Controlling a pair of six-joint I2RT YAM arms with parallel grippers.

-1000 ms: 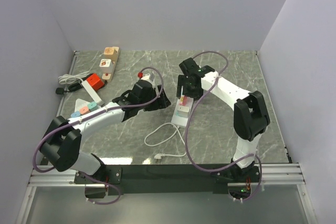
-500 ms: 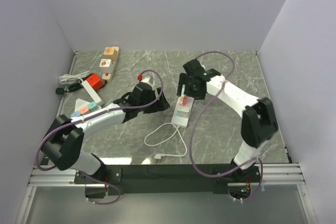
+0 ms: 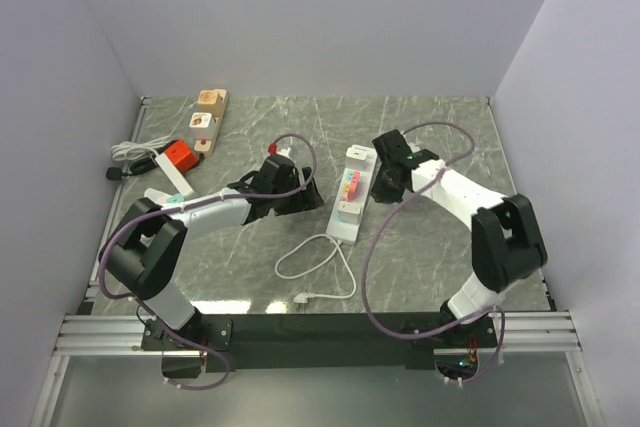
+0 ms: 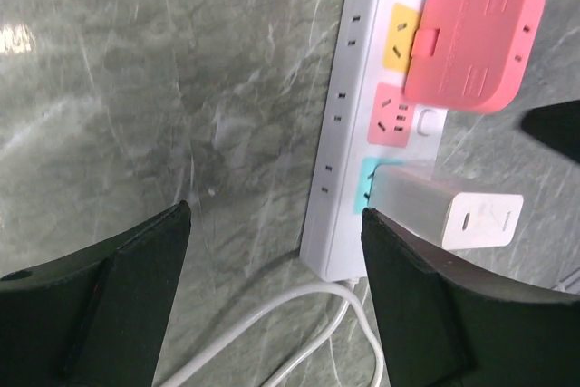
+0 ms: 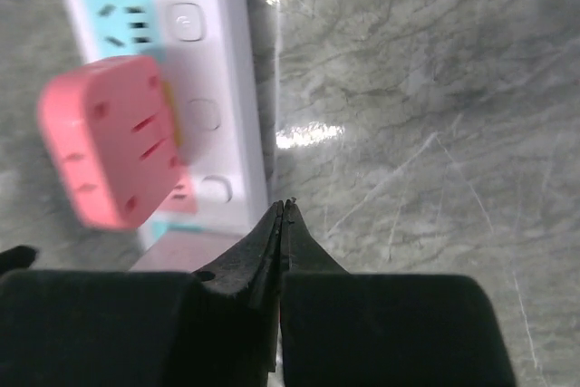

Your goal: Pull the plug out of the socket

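Observation:
A small black plug [image 3: 114,173] on a thin black cord lies at the far left of the table, far from both grippers. In the middle lies a white power strip [image 3: 358,159] [image 4: 349,133] [image 5: 217,70]. A pink adapter [image 3: 350,184] [image 4: 473,38] [image 5: 113,138] and a white charger [image 3: 347,212] [image 4: 444,210] are plugged into it. My left gripper [image 3: 305,197] [image 4: 276,215] stands open just left of the strip's near end, empty. My right gripper [image 3: 380,187] [image 5: 283,206] is shut on nothing, at the strip's right edge.
An orange power cube [image 3: 181,155] and a coiled white cord [image 3: 128,152] sit at the left. A wooden socket block [image 3: 208,117] is at the back left. A strip with coloured round sockets [image 3: 165,202] lies under my left arm. The white strip's cord [image 3: 315,262] loops toward the near edge.
My right gripper has moved from over the strip to its right side and has shut. The pink adapter now shows in the top view. My left arm has shifted only slightly.

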